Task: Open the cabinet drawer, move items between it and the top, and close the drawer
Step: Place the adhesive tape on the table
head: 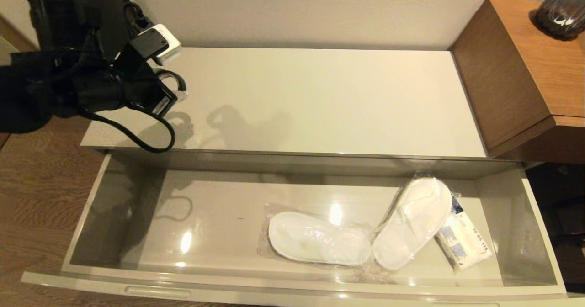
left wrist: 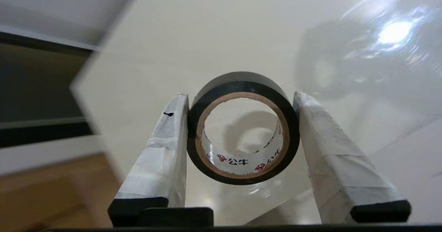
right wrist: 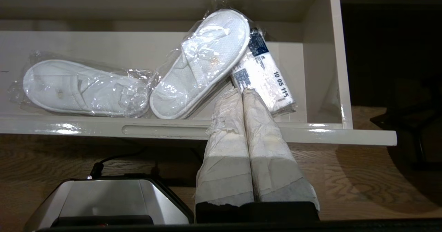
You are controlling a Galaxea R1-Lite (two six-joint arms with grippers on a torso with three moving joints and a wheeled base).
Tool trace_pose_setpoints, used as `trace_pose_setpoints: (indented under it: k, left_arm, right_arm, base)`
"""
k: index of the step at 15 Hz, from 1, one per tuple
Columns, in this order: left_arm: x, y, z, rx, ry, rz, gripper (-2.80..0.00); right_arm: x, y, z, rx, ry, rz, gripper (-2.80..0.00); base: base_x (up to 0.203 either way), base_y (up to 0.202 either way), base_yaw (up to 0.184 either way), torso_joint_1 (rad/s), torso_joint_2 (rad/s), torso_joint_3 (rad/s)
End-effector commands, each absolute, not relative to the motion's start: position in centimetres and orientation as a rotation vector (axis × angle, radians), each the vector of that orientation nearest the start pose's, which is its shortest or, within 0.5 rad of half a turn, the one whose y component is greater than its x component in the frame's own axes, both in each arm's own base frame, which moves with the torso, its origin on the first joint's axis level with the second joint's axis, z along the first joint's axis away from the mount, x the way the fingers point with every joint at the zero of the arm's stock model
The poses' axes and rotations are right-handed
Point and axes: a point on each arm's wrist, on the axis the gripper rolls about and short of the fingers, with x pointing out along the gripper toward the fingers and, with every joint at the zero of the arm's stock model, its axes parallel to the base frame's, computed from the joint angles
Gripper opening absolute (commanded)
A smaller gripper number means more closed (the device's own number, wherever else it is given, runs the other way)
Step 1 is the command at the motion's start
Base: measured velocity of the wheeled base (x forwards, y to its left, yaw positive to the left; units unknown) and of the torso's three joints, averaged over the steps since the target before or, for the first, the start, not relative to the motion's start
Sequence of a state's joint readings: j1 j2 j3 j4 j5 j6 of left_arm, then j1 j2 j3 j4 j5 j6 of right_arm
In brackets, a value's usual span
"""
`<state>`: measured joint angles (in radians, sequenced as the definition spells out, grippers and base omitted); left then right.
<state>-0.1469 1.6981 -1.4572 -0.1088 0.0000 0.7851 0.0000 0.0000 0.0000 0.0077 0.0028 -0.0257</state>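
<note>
The left gripper [left wrist: 240, 102] has its two taped fingers [left wrist: 162, 149] spread with the black tape roll [left wrist: 241, 128] held between them. One finger looks to be touching the roll's side, and so does the other, so I'd say it is clamped on the roll rather than just set around it. The roll is held above the top [head: 320, 97], near its left end, where the left gripper [head: 176, 85] hangs in the head view.

The cabinet drawer [head: 292, 288] stands pulled fully out. Inside it, toward the right, lie the slippers [head: 356, 236] in their clear plastic, one flat and one tilted against it, with a white packet [head: 464, 240] with blue print tucked just beside the tilted one.

By my reckoning the opening is done and the slippers are in the drawer. The roll is already lifted, and the closing is certainly left.

The right gripper [right wrist: 241, 94] hangs in front of the drawer's rim, fingers pressed together and empty. It doesn't appear in the head view at all. There the roll itself is mostly hidden behind the left arm's wrist and cable, and the drawer front is cut off at the bottom edge.
</note>
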Motion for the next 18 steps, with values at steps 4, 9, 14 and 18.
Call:
trace_pose_setpoints:
  k: [4, 9, 14, 18]
  left_arm:
    - [37.3, -6.2, 29.6, 0.711, 0.248, -0.270, -2.80]
    - [40.8, -7.3, 27.2, 0.633, 0.380, -0.348, -2.80]
    - [40.4, -7.2, 27.2, 0.633, 0.413, -0.357, -2.80]
    - [40.0, -7.1, 28.0, 0.630, 0.376, -0.348, 0.00]
  right_arm:
    - [-2.3, 0.0, 7.4, -0.026, 0.011, 0.003, -2.80]
    - [-2.3, 0.0, 7.5, -0.026, 0.009, 0.003, -2.80]
    - [-2.3, 0.0, 7.5, -0.026, 0.010, 0.003, -2.80]
    - [-2.3, 0.0, 7.4, -0.026, 0.010, 0.003, -2.80]
  base:
    - [0.000, 0.000, 0.000, 0.000, 0.00, 0.000]
    - [0.000, 0.000, 0.000, 0.000, 0.00, 0.000]
    - [0.000, 0.000, 0.000, 0.000, 0.00, 0.000]
    - [0.000, 0.000, 0.000, 0.000, 0.00, 0.000]
